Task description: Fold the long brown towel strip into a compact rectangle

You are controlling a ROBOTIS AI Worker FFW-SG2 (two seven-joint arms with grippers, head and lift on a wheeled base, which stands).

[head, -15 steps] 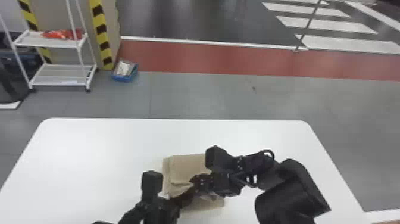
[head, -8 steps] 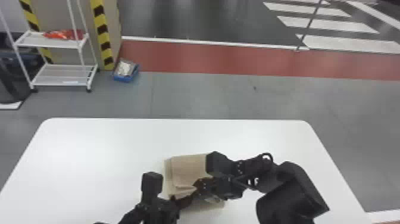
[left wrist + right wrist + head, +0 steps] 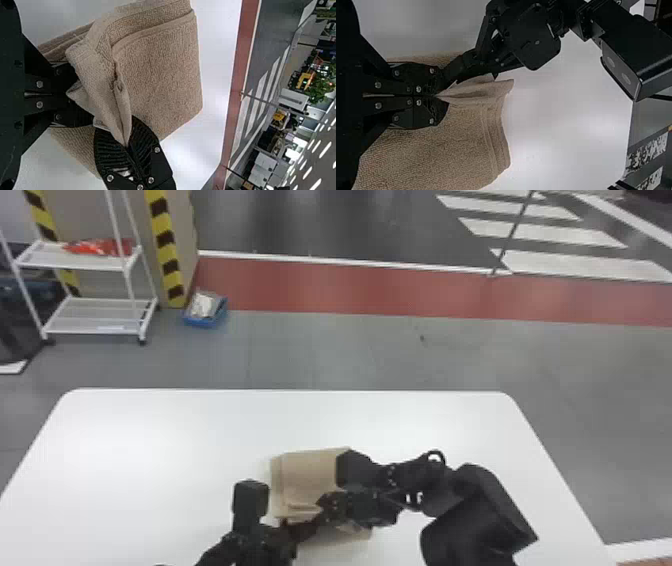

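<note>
Since a lifted flap of the brown towel [image 3: 310, 477] stands bunched above already layered cloth, the fold itself seems to be in hand, with the compact rectangle not yet made. The towel lies on the white tabletop [image 3: 150, 460], in front of the robot. The right hand [image 3: 441, 96] pinches the raised edge, and the left hand [image 3: 449, 73], close beside it, appears clenched on the cloth too. The next move probably calls for laying that flap flat, aligning its edges, then letting go without dragging the layers.
</note>
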